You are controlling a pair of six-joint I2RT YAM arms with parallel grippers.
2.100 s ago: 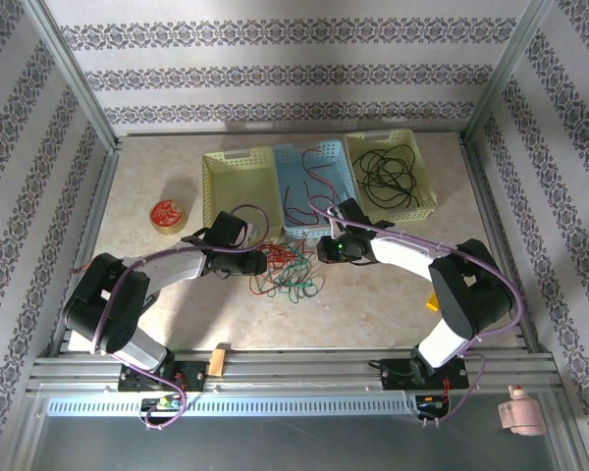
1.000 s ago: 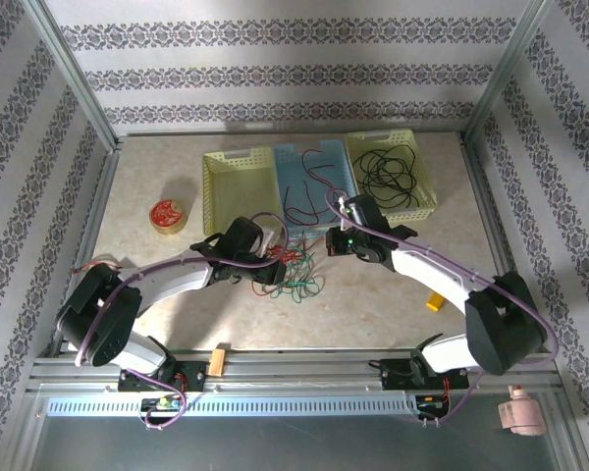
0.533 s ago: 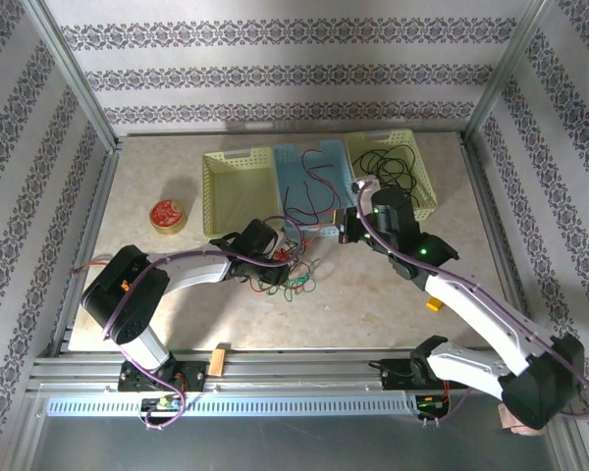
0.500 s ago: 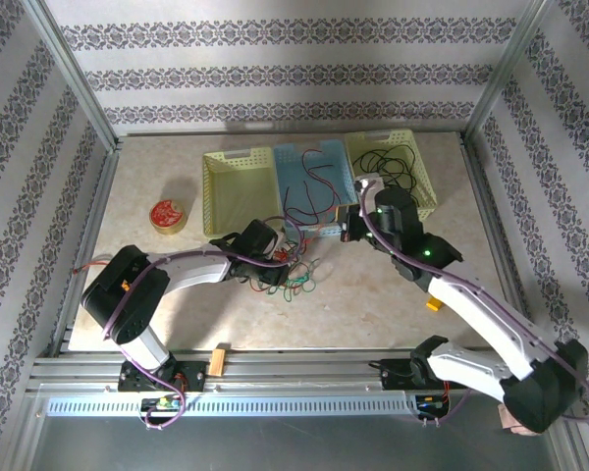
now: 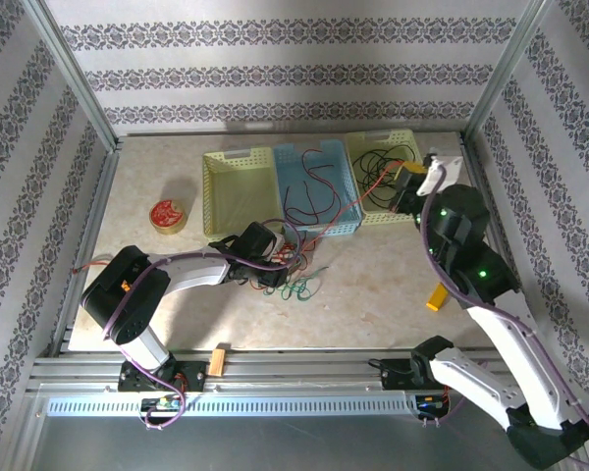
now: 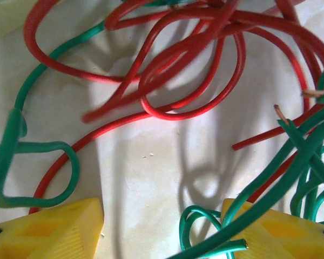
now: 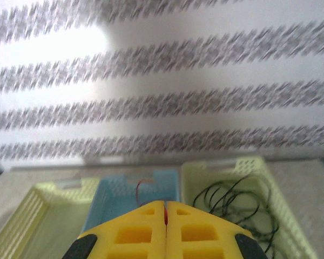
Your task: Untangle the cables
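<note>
A tangle of red and green cables (image 5: 296, 280) lies on the table in front of the baskets. My left gripper (image 5: 272, 269) sits low at its left edge. Its yellow fingers (image 6: 48, 232) stand wide apart around bare table, open, with a green loop (image 6: 205, 226) by the right finger. Red strands (image 6: 189, 59) curl just ahead. My right gripper (image 5: 407, 175) is raised over the right basket, shut on a thin red cable (image 7: 165, 215) pinched between its pads. That red strand (image 5: 377, 183) runs back toward the tangle. Black cables (image 5: 388, 177) lie in the right basket.
Three baskets stand in a row at the back: pale yellow (image 5: 216, 191), blue (image 5: 346, 206) with red wires, and pale yellow-green (image 5: 427, 201). A round red tin (image 5: 165, 214) sits at the left. A small yellow piece (image 5: 433, 301) lies near the right arm.
My right arm has risen and swung right, from beside the tangle to above the right basket, drawing a red cable out with it. The left gripper stayed at the tangle.
</note>
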